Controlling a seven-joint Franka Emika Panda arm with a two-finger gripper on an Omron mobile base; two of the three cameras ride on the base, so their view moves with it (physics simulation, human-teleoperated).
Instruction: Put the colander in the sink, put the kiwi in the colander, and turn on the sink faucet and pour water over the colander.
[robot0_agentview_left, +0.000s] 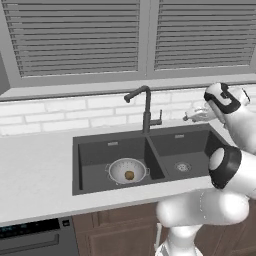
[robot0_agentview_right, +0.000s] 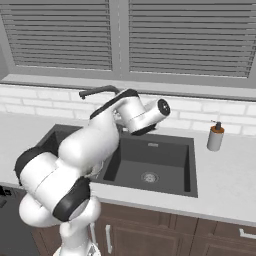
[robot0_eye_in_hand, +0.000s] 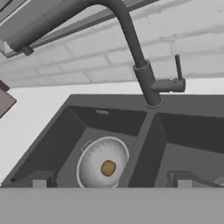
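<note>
The silvery colander (robot0_agentview_left: 128, 170) sits in the left basin of the dark grey sink (robot0_agentview_left: 95, 155), with the brown kiwi (robot0_agentview_left: 129, 175) lying in its middle. The dark gooseneck sink faucet (robot0_agentview_left: 146, 107) stands on the back rim between the basins, spout hooked to the left and side lever (robot0_eye_in_hand: 177, 72) upright. My gripper (robot0_agentview_left: 189, 117) hangs open to the right of the faucet, above the back of the right basin, holding nothing. In the hand view its tips (robot0_eye_in_hand: 40, 180) stand wide apart, with the colander (robot0_eye_in_hand: 103, 162), kiwi (robot0_eye_in_hand: 108, 167) and faucet (robot0_eye_in_hand: 146, 83) ahead.
A soap dispenser (robot0_agentview_right: 216, 136) stands on the counter right of the sink (robot0_agentview_right: 192, 165). The right basin drain (robot0_agentview_right: 148, 176) is bare. White brick backsplash and a shuttered window rise behind the faucet. My own arm (robot0_agentview_right: 95, 145) blocks the left basin in the right base view.
</note>
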